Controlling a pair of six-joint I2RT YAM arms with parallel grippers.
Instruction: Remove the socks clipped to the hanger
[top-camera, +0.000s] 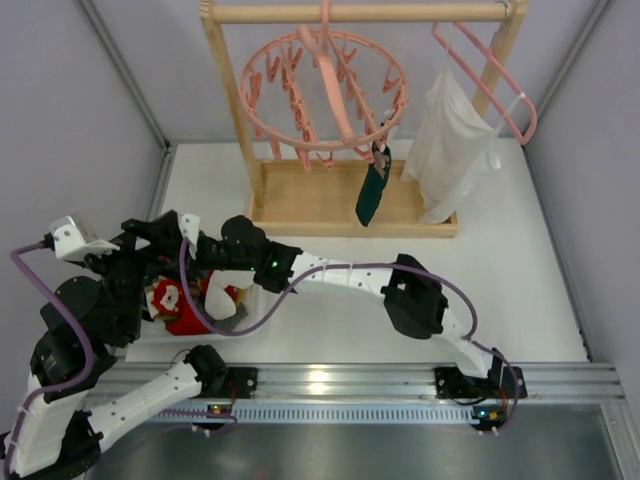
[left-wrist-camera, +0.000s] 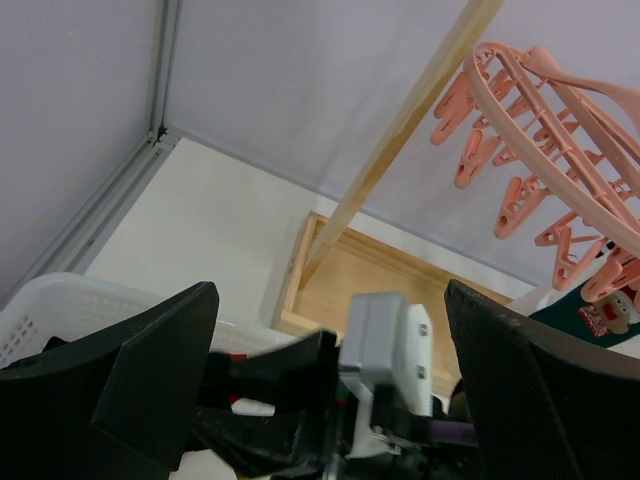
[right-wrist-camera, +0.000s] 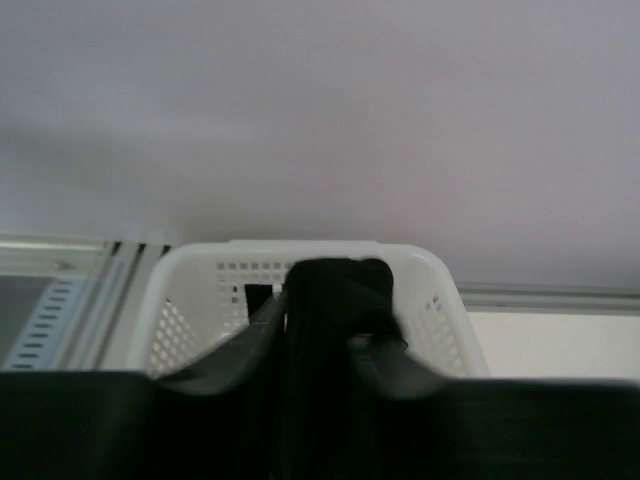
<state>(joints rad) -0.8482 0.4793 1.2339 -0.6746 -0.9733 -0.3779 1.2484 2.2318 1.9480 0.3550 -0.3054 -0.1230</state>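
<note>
Jaws of right gripper (right-wrist-camera: 322, 318) clamp a black fabric sock (right-wrist-camera: 335, 285) over a white plastic basket (right-wrist-camera: 200, 262), a grip hidden overhead; left gripper (left-wrist-camera: 340, 310) gapes wide, empty

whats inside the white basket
A red-and-white sock lies in the basket. The right jaws hold a black sock just above. The arms hide the rest.

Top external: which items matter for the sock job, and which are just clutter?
Job: ring hanger; teal sock clipped on it; black sock in the right fingers; white basket holding removed socks.
Lying about: white garment; triangular hanger; wooden rack.
</note>
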